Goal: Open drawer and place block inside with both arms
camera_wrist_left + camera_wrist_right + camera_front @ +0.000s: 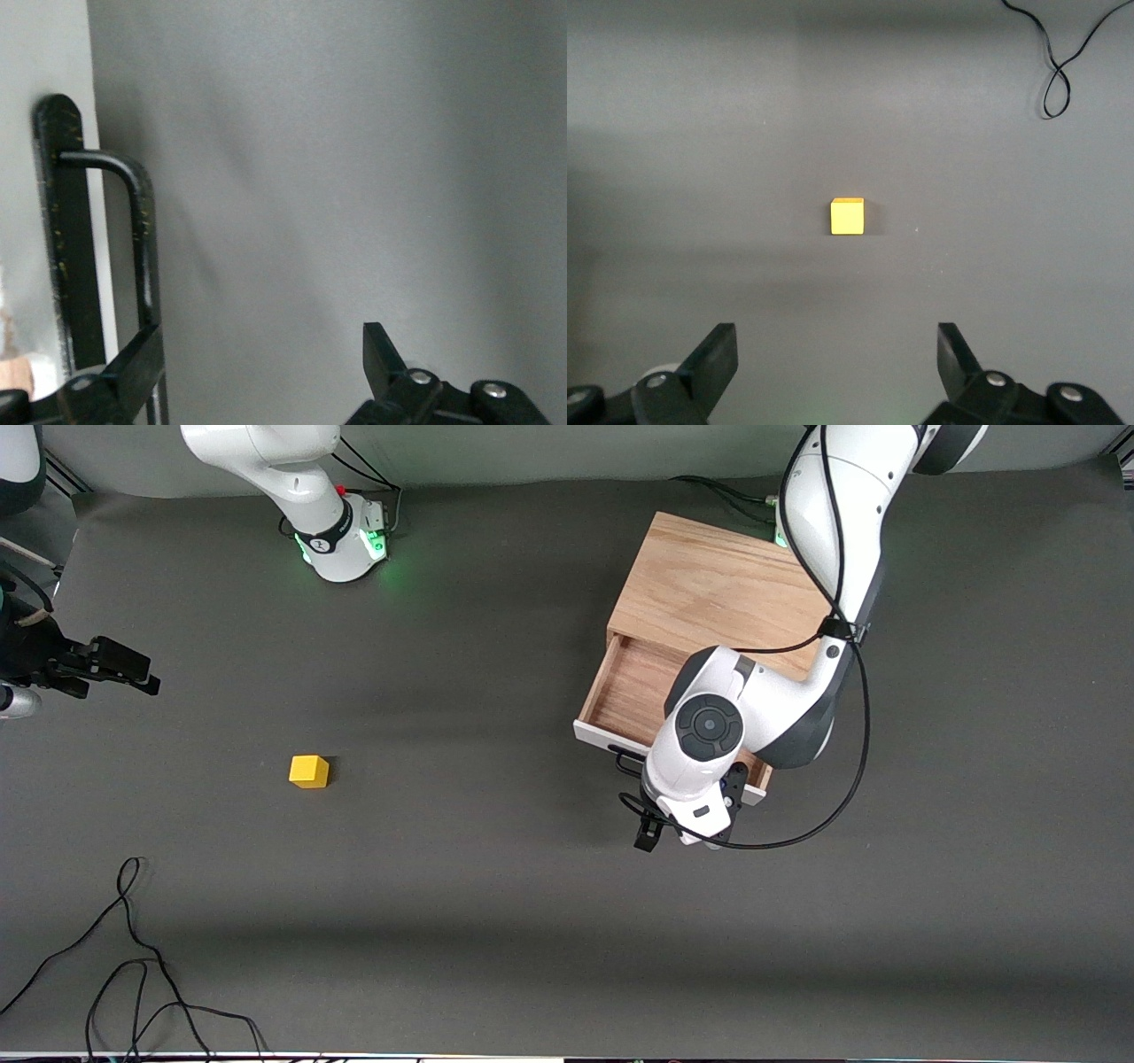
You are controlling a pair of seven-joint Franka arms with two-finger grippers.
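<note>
Both grippers are standing open as I'm watching. I'm seeing the left gripper (678, 834) hanging in front of the drawer (625, 691), one finger (133, 363) just beside the black bar handle (140, 230), clamping nothing. That drawer is sitting pulled partway out of the oak box (709, 584), and the left arm's wrist is covering much of its tray. I'm finding the yellow block (308, 771) alone on the grey table (496, 921), well apart from the drawer, toward the right arm's end. I'm holding the right gripper (133, 673) empty over that end; its wrist camera is showing the block (847, 216) ahead. Loose black cable (133, 974) is lying nearer the front camera than the block.
</note>
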